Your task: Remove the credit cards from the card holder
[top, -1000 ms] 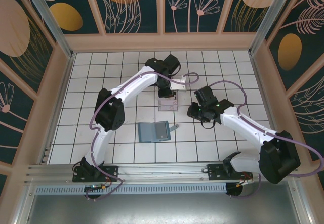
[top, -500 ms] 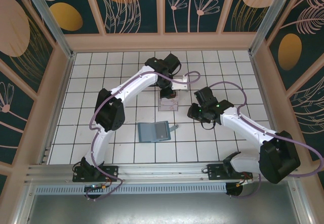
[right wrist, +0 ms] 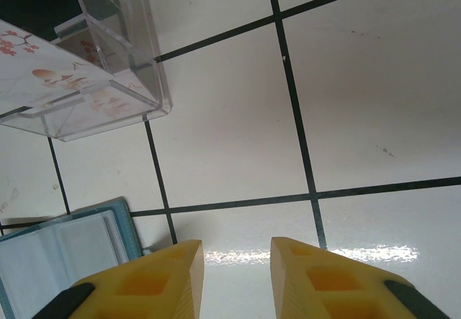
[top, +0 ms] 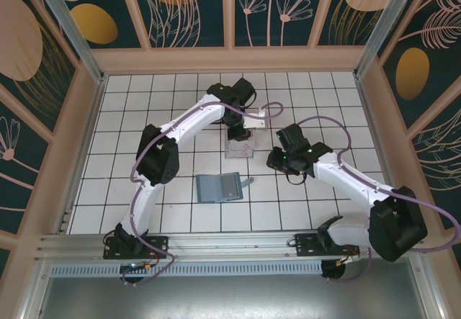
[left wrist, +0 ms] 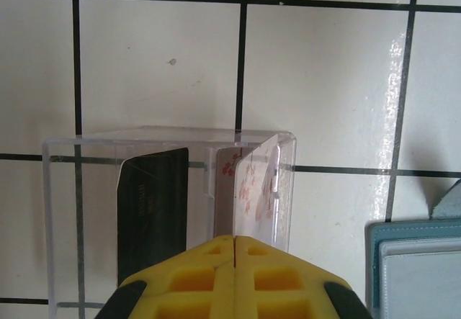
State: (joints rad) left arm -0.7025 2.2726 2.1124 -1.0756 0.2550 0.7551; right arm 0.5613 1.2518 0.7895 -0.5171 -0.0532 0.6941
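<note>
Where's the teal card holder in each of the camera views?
Top external: card holder lies open at table centre, just nearer than the clear tray.
Left wrist: card holder at bottom right edge.
Right wrist: card holder in bottom left corner.
Shared landmark: the clear tray, in all three.

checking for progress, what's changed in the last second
Hardly anything: the left arm shifts very slightly right, the left tool still shut at the clear tray. The right tool, card holder and tray stay put.

Open card holder on tiles, near clear tray
</note>
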